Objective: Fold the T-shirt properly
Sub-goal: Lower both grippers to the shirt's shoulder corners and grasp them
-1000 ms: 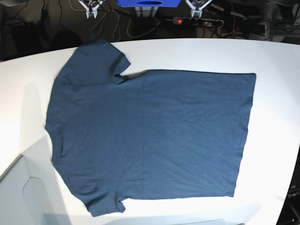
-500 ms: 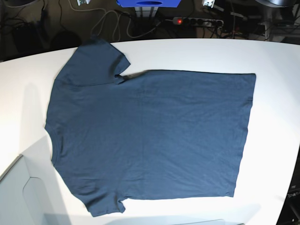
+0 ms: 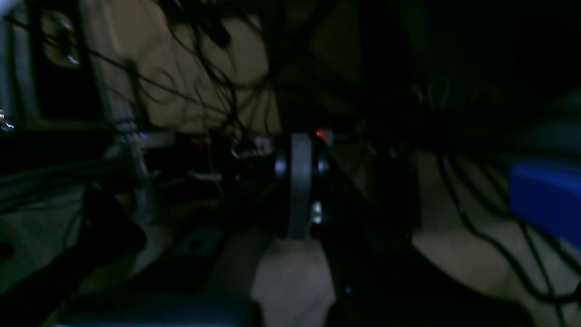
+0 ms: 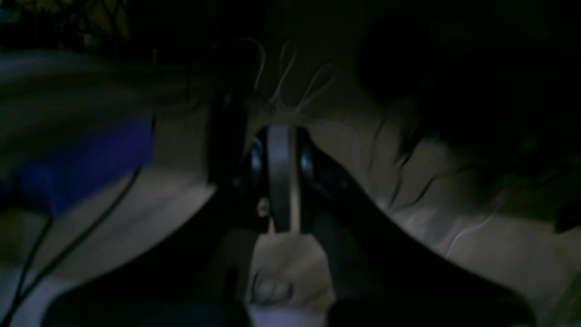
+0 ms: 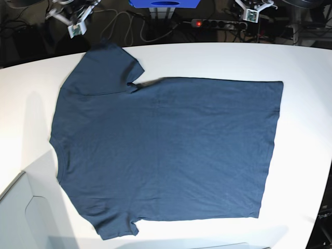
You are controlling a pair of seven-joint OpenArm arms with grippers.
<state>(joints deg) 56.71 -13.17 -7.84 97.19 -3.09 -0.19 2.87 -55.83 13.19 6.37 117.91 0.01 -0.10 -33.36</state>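
Observation:
The dark navy-blue T-shirt (image 5: 166,150) lies spread flat on the white table (image 5: 306,67), collar to the left, hem to the right, one sleeve at the far left and one at the near left. My right gripper (image 5: 75,27) hangs beyond the table's far edge, above the far sleeve. My left gripper (image 5: 250,13) hangs beyond the far edge at the right. Both are off the shirt. In the dark, blurred wrist views, the left gripper (image 3: 300,150) and the right gripper (image 4: 280,141) have their jaws pressed together, holding nothing.
Behind the table lie a power strip (image 5: 218,23) with a red light, loose cables (image 5: 124,26) and a blue block (image 5: 163,3). A grey box (image 5: 15,218) sits at the near left corner. A dark object (image 5: 324,215) stands at the right edge.
Both grippers have swung outward behind the far edge: the right one to the left, the left one to the right. The T-shirt has not moved.

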